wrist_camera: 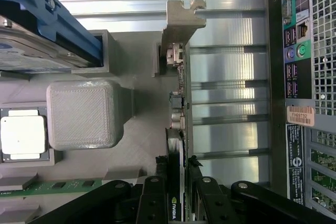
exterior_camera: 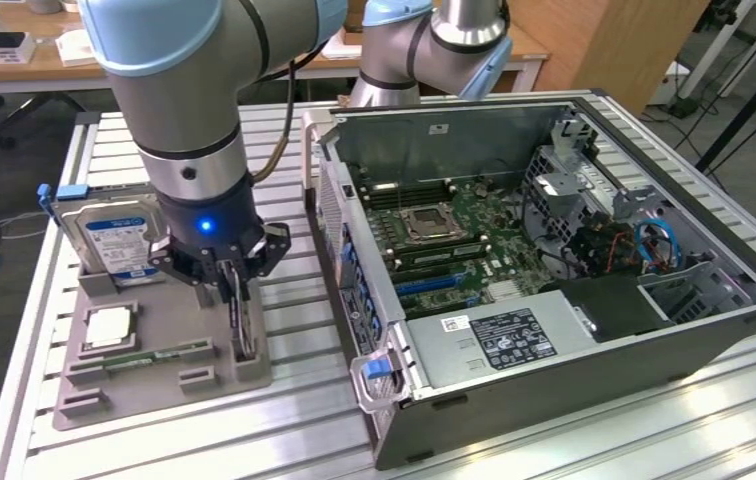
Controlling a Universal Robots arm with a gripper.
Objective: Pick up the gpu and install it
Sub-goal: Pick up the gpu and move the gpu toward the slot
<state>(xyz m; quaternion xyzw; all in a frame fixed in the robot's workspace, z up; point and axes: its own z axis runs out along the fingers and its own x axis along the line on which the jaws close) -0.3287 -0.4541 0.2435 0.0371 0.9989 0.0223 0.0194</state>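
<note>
The gpu [exterior_camera: 243,335] stands on edge as a dark thin slab in a slot of the grey holder tray [exterior_camera: 111,385], at the exterior view's left. My gripper [exterior_camera: 234,288] comes straight down onto its upper edge. In the wrist view the gpu [wrist_camera: 179,129] runs edge-on away from the camera and ends in its silver bracket [wrist_camera: 181,18]. The black fingers [wrist_camera: 155,195] sit against both faces of the card, so the gripper [wrist_camera: 177,184] is shut on it. The card's lower edge still looks level with the tray.
The tray also holds a hard drive [exterior_camera: 118,240] with a blue-white label, a processor [exterior_camera: 109,327] and a memory stick [exterior_camera: 158,355]. The open computer case [exterior_camera: 738,330] lies close on the exterior view's right, its motherboard [exterior_camera: 445,250] exposed. A second arm [exterior_camera: 418,50] stands behind it.
</note>
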